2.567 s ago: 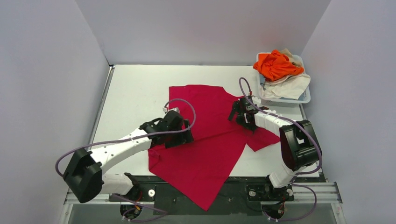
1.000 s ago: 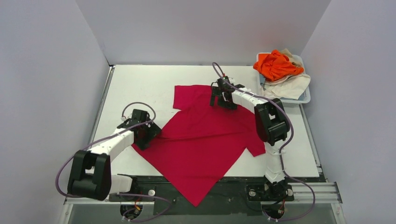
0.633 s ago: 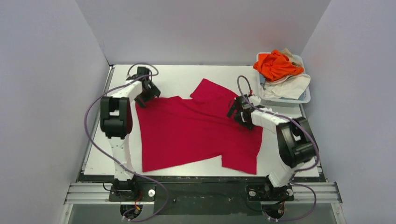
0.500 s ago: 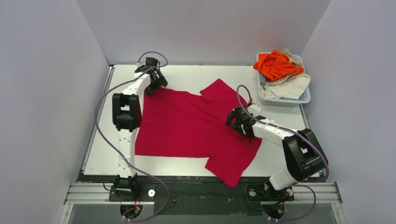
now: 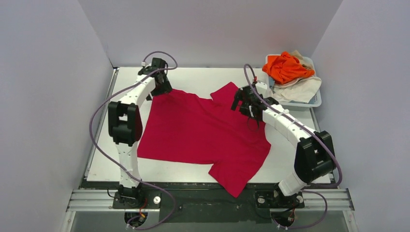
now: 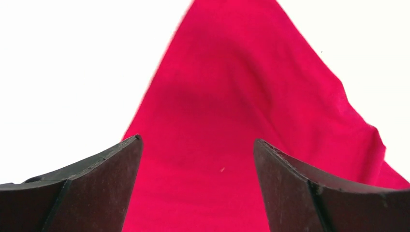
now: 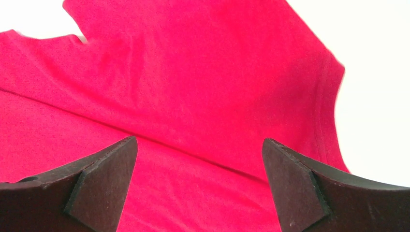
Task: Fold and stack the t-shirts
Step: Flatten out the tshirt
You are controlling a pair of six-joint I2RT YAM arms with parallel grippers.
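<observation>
The crimson red t-shirt [image 5: 203, 135] lies spread on the white table, one sleeve hanging over the near edge. My left gripper [image 5: 159, 89] is open above its far left corner, which shows in the left wrist view [image 6: 232, 111]. My right gripper [image 5: 244, 104] is open above the far right sleeve, seen in the right wrist view [image 7: 203, 87]. Neither holds cloth. The bright orange t-shirt [image 5: 285, 66] and the cream-white t-shirt [image 5: 300, 87] lie bunched in the basket.
A white plastic basket [image 5: 314, 100] stands at the far right corner of the table. Grey walls close in the left, back and right sides. The black rail [image 5: 203, 200] runs along the near edge.
The red shirt was dragged and turned from a diagonal lie to spread across the table. The left arm swung to the far left corner. The right gripper moved farther back and now stands open.
</observation>
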